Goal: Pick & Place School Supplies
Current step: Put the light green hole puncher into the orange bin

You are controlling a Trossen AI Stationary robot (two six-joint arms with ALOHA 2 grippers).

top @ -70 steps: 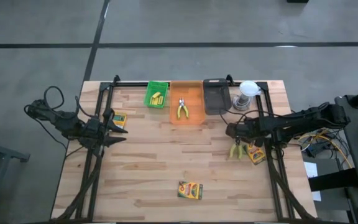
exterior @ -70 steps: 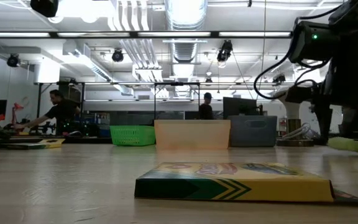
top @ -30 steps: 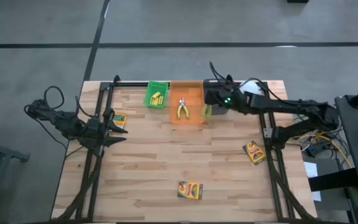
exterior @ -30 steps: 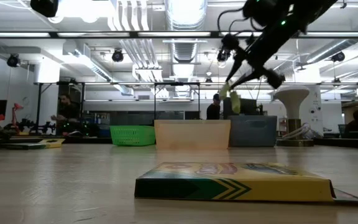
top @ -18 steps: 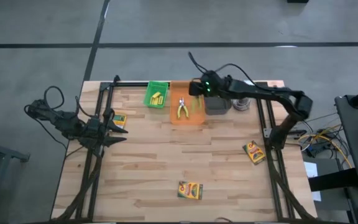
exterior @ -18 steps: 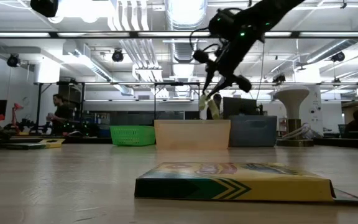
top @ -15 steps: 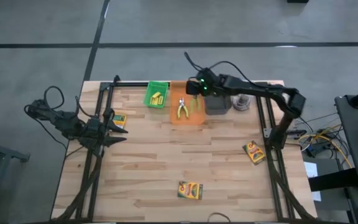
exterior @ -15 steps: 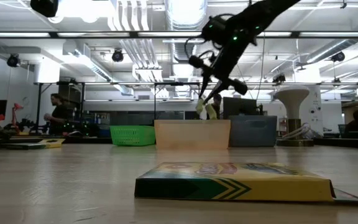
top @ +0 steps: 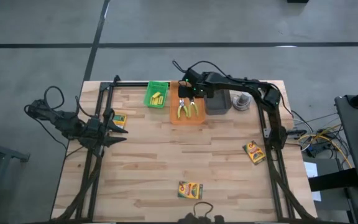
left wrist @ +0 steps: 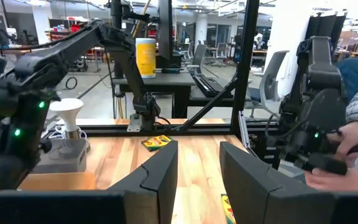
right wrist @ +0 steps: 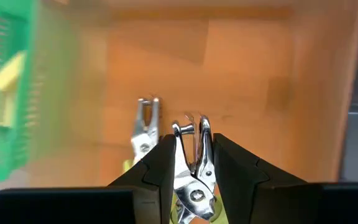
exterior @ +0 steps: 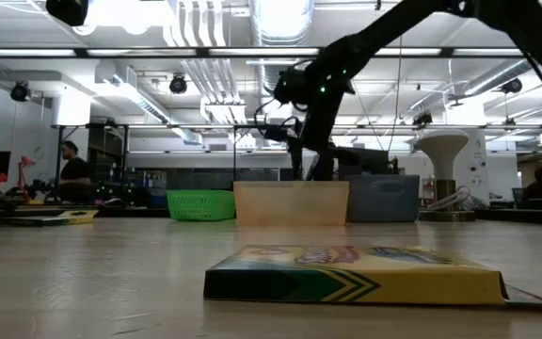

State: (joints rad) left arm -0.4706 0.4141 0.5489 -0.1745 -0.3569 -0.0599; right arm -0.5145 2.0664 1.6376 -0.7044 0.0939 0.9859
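**Pliers Held Over the Orange Tray**

The right gripper (right wrist: 191,163) is over the orange tray (top: 197,118) at the far edge of the wooden table (top: 166,162). Its two dark fingers are squeezed on a pair of held pliers (right wrist: 192,168). The shiny metal nose points away from the wrist, toward the smooth tray floor. The long way of the tool runs straight out between the fingers. A bit of yellow handle shows at the back.

A second pair of pliers (right wrist: 143,130) lies flat in the same tray, just beside the held one. Its silver nose points the same way, and its handles are yellow.

Next to the orange tray is a green tray (top: 157,94) with mesh sides. Short yellow blocks (top: 157,97) sit inside it. On the other side is a black tray (top: 216,102).

Three flat crayon boxes lie on the wood. The first crayon box (top: 190,190) is near the front edge. The second crayon box (top: 254,152) is by the right side, turned at a slant. The third crayon box (top: 118,119) is by the left gripper (top: 109,124).

The left gripper waits at the left side. Its fingers are a little apart and hold nothing.
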